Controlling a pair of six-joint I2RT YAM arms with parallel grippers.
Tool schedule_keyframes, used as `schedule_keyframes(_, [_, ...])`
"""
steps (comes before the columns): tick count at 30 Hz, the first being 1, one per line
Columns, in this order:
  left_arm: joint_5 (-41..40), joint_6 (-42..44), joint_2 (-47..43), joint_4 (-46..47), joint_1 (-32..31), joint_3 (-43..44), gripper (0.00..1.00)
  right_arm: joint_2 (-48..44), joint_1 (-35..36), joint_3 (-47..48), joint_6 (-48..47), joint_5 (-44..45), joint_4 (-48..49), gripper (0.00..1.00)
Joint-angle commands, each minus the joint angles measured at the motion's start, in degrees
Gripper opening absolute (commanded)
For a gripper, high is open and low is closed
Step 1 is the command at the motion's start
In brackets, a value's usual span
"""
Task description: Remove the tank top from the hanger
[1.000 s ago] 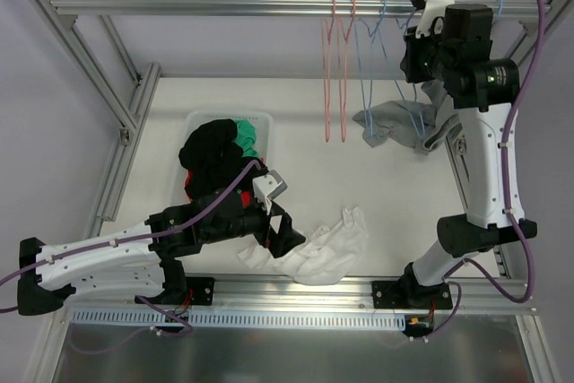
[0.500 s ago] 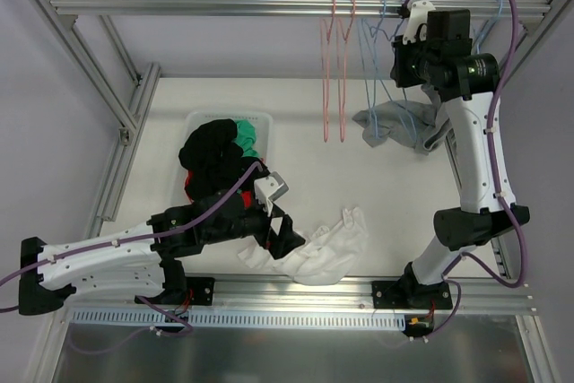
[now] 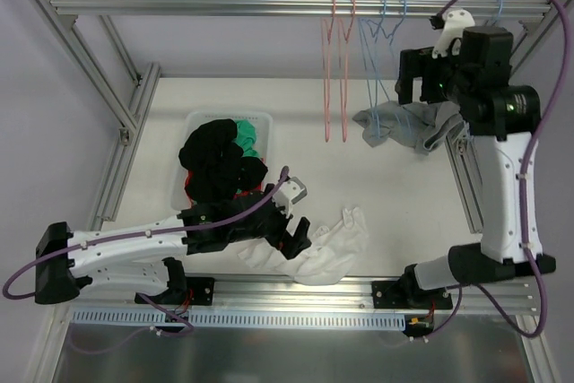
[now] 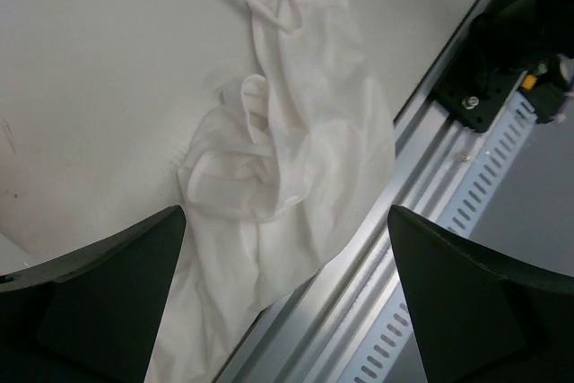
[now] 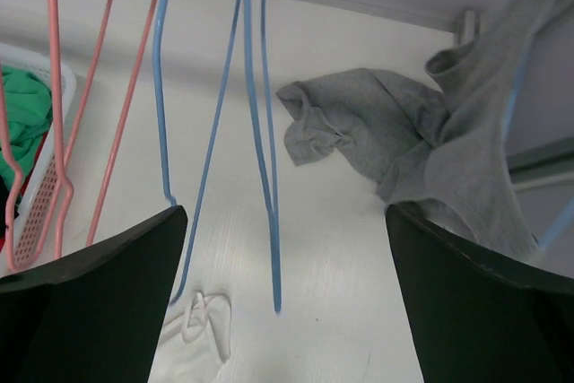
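A grey tank top [image 3: 401,125] [image 5: 395,127] hangs partly from a blue hanger [image 5: 522,69] at the back right, its lower part bunched on the table. My right gripper [image 3: 421,89] [image 5: 285,213] is open and holds nothing, high up beside the hangers and above the grey cloth. A white tank top [image 3: 327,248] [image 4: 291,132] lies crumpled at the table's front edge. My left gripper [image 3: 291,232] [image 4: 287,213] hovers open just above it, gripping nothing.
Two bare blue hangers [image 3: 375,60] [image 5: 256,132] and two pink ones [image 3: 336,69] [image 5: 56,87] hang from the top rail [image 3: 224,4]. A white basket [image 3: 199,120] of dark and green clothes stands at the left. The aluminium frame rail [image 4: 421,248] runs along the front edge.
My right gripper has opened, let go of a blue hanger's hook at the rail, and drawn back down and to the right. My left arm has shifted slightly right over the white top.
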Motion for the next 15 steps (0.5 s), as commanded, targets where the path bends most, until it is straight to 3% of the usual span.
schedule_keyframes(1, [-4.14, -1.68, 6.63, 0.53, -0.54, 2.09, 0.99, -11.32, -1.12, -4.39, 1.14, 5.93, 0.53, 1.00])
schedule_keyframes(7, [-5.99, -2.38, 23.41, 0.18, -1.15, 5.69, 0.99, -31.53, -1.29, -21.26, 4.47, 4.63, 5.01, 1.00])
schedule_keyframes(15, [-1.16, -3.35, 38.46, 0.09, -4.66, 13.34, 0.99, -41.13, -1.29, -32.95, 5.09, -1.59, 4.58, 1.00])
